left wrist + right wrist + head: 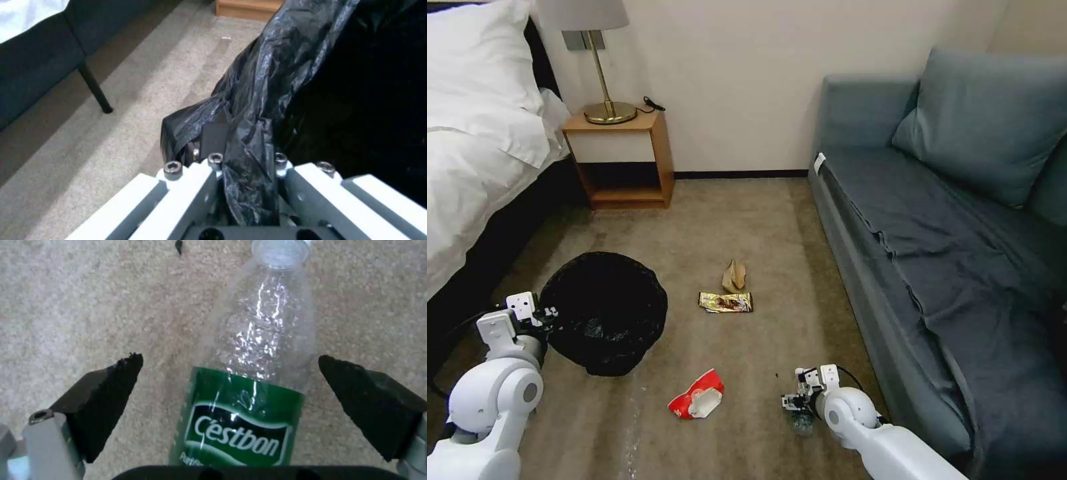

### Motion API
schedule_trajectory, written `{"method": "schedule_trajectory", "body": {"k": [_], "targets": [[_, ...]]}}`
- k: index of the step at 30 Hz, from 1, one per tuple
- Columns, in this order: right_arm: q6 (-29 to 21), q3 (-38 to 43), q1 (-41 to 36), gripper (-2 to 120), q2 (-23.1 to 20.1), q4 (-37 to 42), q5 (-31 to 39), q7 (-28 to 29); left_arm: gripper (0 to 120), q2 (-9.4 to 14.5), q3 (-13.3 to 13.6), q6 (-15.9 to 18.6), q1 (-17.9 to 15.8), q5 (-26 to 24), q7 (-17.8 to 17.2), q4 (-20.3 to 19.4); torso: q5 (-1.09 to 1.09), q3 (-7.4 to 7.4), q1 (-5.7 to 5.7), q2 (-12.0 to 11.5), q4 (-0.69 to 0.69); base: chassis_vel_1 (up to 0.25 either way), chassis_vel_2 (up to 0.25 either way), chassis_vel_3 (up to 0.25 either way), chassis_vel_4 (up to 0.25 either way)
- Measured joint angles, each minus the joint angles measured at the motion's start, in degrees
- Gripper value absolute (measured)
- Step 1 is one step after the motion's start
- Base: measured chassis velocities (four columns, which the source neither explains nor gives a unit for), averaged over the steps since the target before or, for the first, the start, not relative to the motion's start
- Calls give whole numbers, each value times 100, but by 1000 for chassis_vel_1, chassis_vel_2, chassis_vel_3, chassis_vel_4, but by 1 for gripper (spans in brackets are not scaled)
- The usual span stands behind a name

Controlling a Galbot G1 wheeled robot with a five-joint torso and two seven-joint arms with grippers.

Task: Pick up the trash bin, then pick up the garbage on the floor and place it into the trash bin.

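We have the trash bin (pixel 604 312) on the carpet (pixel 747 220) near the bed, and our left gripper (pixel 249 160) is clamped on its black liner (pixel 267 83) at the rim. Our right gripper (pixel 231 373) hangs over the Cestbon bottle (pixel 253 373) lying right of the bin, jaws spread wide, 1 on each side, not touching. The bottle looks empty: light, thin-walled, crushable, slick. We judge the labelled body the best place to grip
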Motion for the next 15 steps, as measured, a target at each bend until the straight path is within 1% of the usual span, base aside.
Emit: {"method": "schedule_trajectory", "body": {"k": [1,2,3,4,5,8,9,11,12,14,15], "targets": [[37,25,-31,95,23,-41,-69,-77,1,9,1,-2,-13,1,1,5,0,0,0,0,0,0,0,0,0],[37,25,-31,95,23,-41,-69,-77,1,9,1,-2,-13,1,1,5,0,0,0,0,0,0,0,0,0],[65,60,-53,89,55,-69,-117,-134,1,12,6,-2,-19,0,2,9,0,0,0,0,0,0,0,0,0],[101,78,-70,85,81,-94,-161,-171,1,13,7,-3,-22,0,3,16,0,0,0,0,0,0,0,0,0],[101,78,-70,85,81,-94,-161,-171,1,13,7,-3,-22,0,3,16,0,0,0,0,0,0,0,0,0],[309,118,-132,69,37,-137,-370,-395,1,16,8,-8,-28,7,7,29,0,0,0,0,0,0,0,0,0],[309,118,-132,69,37,-137,-370,-395,1,16,8,-8,-28,7,7,29,0,0,0,0,0,0,0,0,0],[373,162,-146,57,26,-141,-421,-421,1,20,9,-11,-42,7,11,32,0,0,0,0,0,0,0,0,0],[373,162,-146,57,26,-141,-421,-421,1,20,9,-11,-42,7,11,32,0,0,0,0,0,0,0,0,0],[404,176,-164,47,4,-144,-482,-452,1,20,12,-12,-37,7,28,33,0,0,0,0,0,0,0,0,0],[404,176,-164,47,4,-144,-482,-452,1,20,12,-12,-37,7,28,33,0,0,0,0,0,0,0,0,0]]}}
